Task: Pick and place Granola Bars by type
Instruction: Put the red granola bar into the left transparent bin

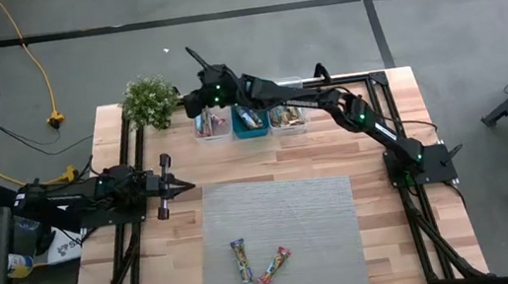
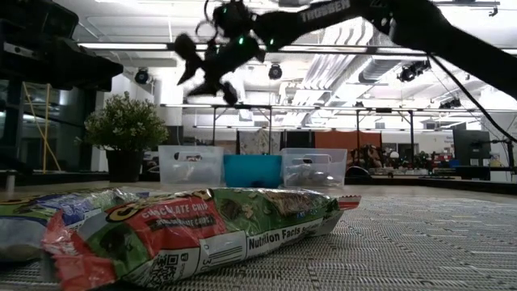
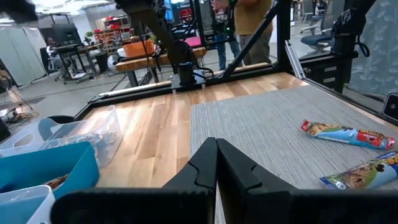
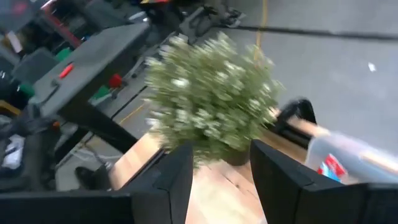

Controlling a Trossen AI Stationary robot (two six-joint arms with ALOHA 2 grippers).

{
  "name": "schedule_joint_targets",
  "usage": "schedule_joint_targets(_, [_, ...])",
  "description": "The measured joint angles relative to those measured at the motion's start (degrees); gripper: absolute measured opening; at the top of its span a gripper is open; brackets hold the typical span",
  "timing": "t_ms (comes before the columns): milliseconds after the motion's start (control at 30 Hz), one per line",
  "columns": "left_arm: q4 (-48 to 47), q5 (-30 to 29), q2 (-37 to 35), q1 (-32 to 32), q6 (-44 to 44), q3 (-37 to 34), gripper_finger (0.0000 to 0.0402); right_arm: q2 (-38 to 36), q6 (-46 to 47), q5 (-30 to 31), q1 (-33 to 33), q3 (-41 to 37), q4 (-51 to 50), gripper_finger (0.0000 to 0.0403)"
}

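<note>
Grey matting covers the middle of the surface, and two Granola Bars [image 1: 241, 261] [image 1: 274, 267] lie side by side near its front edge. Right claw [image 1: 193, 74] hangs empty, fingers apart, above the far edge by the clear bin [image 1: 213, 125] and plant [image 1: 150, 101]. Left claw [image 1: 183, 185], fingers together, waits at the left edge.

Even overhead light, soft shadows on the counter [image 1: 374, 145]. In the low view ceiling lamps [image 2: 275, 71] glare behind the right end effector [image 2: 208, 73], leaving it a dark silhouette. Ahead of it, the plant [image 4: 211, 93] is motion-smeared.
</note>
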Motion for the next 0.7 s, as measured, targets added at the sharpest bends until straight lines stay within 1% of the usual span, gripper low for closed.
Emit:
schedule_joint_targets(133, [0.01, 0.00, 0.00, -0.01, -0.01, 0.00, 0.0001, -3.62, -5.95, -2.62, 0.94, 0.04, -3.69, 0.0142])
schedule_joint_targets(333, [0.00, 0.00, 0.02, 0.00, 0.00, 0.02, 0.0001, -9.04, -14.43, -11.24, 4.13, 0.04, -12.23, 0.0142])
schedule_joint_targets(467, [0.00, 0.00, 0.02, 0.00, -0.02, 0.00, 0.0001, -12.12, -19.10, -15.57, 7.55, 0.04, -19.41, 0.0142])
schedule_joint_targets(600, [0.02, 0.02, 0.02, -0.01, 0.00, 0.00, 0.0001, -13.71, -21.73, -16.44, 11.63, 0.04, -26.75, 0.0142])
schedule_joint_targets(700, [0.02, 0.01, 0.01, -0.01, 0.00, 0.00, 0.0001, -14.06, -22.00, -16.33, 14.68, 0.04, -30.32, 0.0142])
